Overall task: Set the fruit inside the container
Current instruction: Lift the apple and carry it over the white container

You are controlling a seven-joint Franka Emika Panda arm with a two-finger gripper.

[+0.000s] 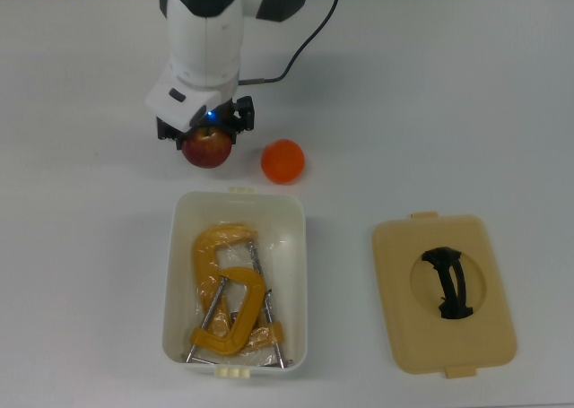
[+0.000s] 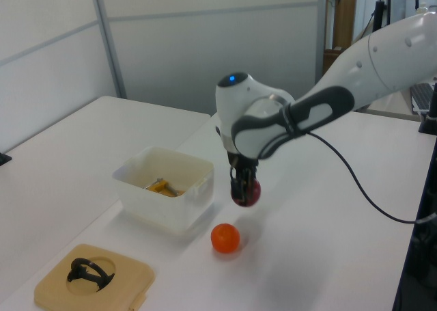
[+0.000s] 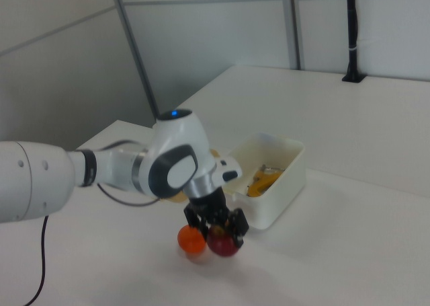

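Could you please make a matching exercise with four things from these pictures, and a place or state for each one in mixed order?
Things:
1. apple
2. orange
3. yellow clamps
4. beige lid

Places or states:
A. lying inside the white container
B. flat on the table, at the top view's right of the container
C. held in the gripper, lifted off the table
D. resting alone on the table, near the container's short end

Pairs: 1-C, 2-D, 3-A, 4-B

Red apple (image 1: 207, 147) aloft, orange (image 1: 282, 160) tabled
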